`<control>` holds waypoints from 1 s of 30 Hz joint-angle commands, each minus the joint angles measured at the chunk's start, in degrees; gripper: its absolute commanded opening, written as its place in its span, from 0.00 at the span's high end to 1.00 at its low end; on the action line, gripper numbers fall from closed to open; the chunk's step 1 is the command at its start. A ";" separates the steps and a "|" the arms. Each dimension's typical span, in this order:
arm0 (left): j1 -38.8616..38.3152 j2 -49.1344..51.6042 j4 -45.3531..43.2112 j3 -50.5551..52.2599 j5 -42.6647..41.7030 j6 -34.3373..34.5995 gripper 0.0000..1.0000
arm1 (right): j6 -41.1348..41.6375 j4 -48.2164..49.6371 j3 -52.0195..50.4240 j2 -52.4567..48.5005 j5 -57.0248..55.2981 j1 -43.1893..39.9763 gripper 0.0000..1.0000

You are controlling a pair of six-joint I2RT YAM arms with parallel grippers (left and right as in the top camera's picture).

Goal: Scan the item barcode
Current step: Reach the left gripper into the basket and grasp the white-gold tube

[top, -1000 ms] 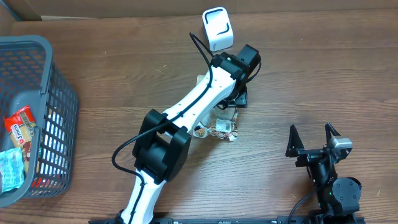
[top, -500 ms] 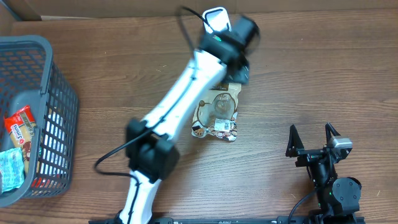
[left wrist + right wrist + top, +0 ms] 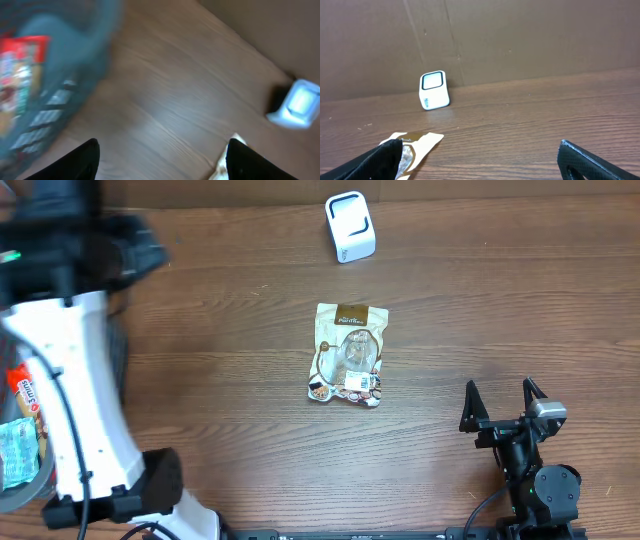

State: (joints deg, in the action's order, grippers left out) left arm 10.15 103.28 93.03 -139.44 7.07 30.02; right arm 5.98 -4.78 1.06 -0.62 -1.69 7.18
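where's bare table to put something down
Bare wood between pouch and right fingers, right of the scanner, and between pouch and left arm. Crowded at the left: basket under that arm.

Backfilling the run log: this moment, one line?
pouch: on table, unheld | scanner: beyond pouch | left end effector: open, by basket | right end effector: open, empty

Legible text: none, in any view.
Pouch (image 3: 347,353) has print on its brown top band and a white label near its bottom edge, both too small to read. Red snack pack (image 3: 28,385) carries white lettering, not resolvable. Scanner (image 3: 434,90) shows a small blue mark on its front, unreadable.
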 commanded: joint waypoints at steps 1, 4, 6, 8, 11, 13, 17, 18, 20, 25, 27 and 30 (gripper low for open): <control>8.85 -0.22 0.15 -0.15 -4.17 0.72 0.28 | -0.04 0.13 -0.61 0.46 0.31 0.22 0.00; 15.67 -0.22 -0.07 0.48 -6.25 0.07 0.28 | -0.04 0.13 -0.61 0.46 0.31 0.22 0.00; 18.99 -0.20 -0.20 0.94 -6.69 -0.48 0.28 | -0.04 0.13 -0.61 0.46 0.31 0.22 0.00; 21.92 -0.22 -0.52 1.36 -7.19 -0.24 0.28 | -0.07 0.13 -0.61 0.46 0.31 0.22 0.00; 25.22 -0.20 -2.27 1.40 -8.24 -0.17 0.28 | -0.07 0.13 -0.61 0.46 0.31 0.22 0.00; 27.02 -0.20 -3.34 1.40 -8.22 -0.04 0.28 | -0.04 0.13 -0.61 0.46 0.31 0.22 0.00; 29.66 0.68 -3.74 1.44 -7.96 -1.40 0.24 | -0.07 0.13 -0.61 0.46 0.31 0.22 0.00; 30.51 1.22 -3.72 1.49 -7.72 -1.77 0.23 | -0.04 0.13 -0.61 0.46 0.31 0.22 0.00; 32.28 2.14 -3.56 1.66 -7.78 -2.75 0.22 | -0.07 0.13 -0.61 0.46 0.31 0.22 0.00; 36.33 4.46 -1.70 4.46 -8.22 -7.56 0.20 | -0.04 0.13 -0.61 0.46 0.31 0.22 0.00; 37.64 4.72 -2.14 8.00 -8.31 -8.92 0.19 | -0.04 0.13 -0.61 0.46 0.31 0.22 0.00; 38.97 4.72 -4.48 14.49 -9.09 -11.56 0.19 | -0.07 0.13 -0.61 0.46 0.31 0.22 0.00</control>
State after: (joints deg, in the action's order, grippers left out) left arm 48.03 107.04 89.80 -129.91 -0.78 23.29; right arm 5.96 -4.80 1.06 -0.62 -1.67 7.18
